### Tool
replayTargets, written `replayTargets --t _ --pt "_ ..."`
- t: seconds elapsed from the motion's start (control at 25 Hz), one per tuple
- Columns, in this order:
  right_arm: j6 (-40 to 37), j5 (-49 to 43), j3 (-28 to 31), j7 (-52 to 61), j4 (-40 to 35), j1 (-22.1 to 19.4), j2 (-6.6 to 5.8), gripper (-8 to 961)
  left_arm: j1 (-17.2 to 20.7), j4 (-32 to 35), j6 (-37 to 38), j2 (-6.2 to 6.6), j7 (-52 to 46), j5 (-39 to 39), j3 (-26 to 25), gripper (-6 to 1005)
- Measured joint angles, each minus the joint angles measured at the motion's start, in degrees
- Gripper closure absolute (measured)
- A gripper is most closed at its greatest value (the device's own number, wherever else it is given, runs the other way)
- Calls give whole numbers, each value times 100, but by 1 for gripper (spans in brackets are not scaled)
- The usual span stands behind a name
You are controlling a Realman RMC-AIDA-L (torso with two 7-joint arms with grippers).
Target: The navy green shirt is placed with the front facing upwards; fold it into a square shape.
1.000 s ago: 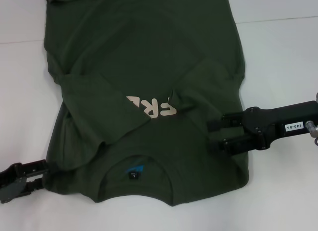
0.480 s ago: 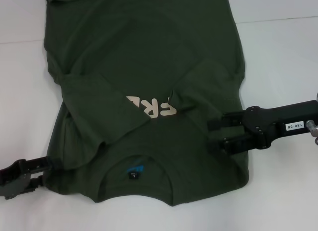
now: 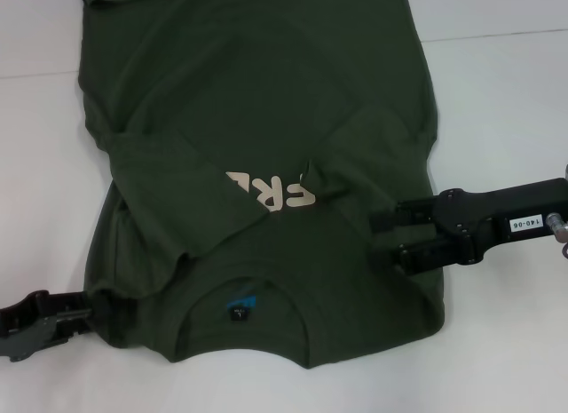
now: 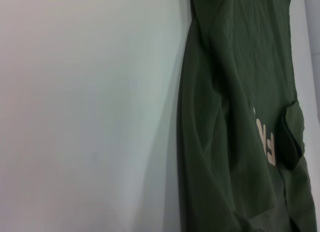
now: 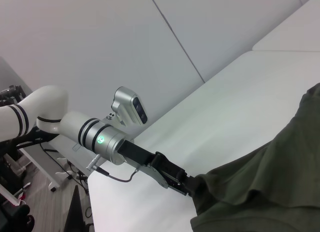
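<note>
The navy green shirt [image 3: 266, 120] lies flat on the white table with its collar toward me. Both sleeves are folded in over the cream print [image 3: 271, 193], and the blue-and-black label [image 3: 240, 305] shows inside the neck. My left gripper [image 3: 84, 308] is at the shirt's near left shoulder edge and is closing on the cloth; the right wrist view shows it [image 5: 189, 186] meeting the bunched fabric [image 5: 265, 192]. My right gripper [image 3: 377, 240] hovers over the shirt's near right side with its fingers apart. The left wrist view shows the shirt's side [image 4: 240, 92].
The white table [image 3: 497, 102] spreads out on both sides of the shirt, with a seam line across it at the far right. The shirt's hem runs out of the head view at the top. A white wall stands behind the table in the right wrist view.
My left gripper moved in to the shirt's near left shoulder edge and is closing on it. The right gripper and the rest of the shirt have not moved.
</note>
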Motion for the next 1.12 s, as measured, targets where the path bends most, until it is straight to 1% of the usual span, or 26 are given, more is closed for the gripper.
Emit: replayTargets --t 0.24,0.44,0.68,0.84,1.12 --pt "1 0 0 24 4 0 0 27 -16 5 -67 3 -30 123 3 537" --pt "2 -1 0 26 3 3 0 27 -19 6 -78 6 -41 123 -11 741" --pt "2 -1 0 26 3 0 0 27 -53 -14 -66 42 14 125 -3 925" --pt "2 -1 0 28 3 -5 -16 27 -50 -23 45 58 75 133 -32 920" --pt "35 -31 0 219 3 -30 -105 27 30 5 336 67 290 125 -161 943"
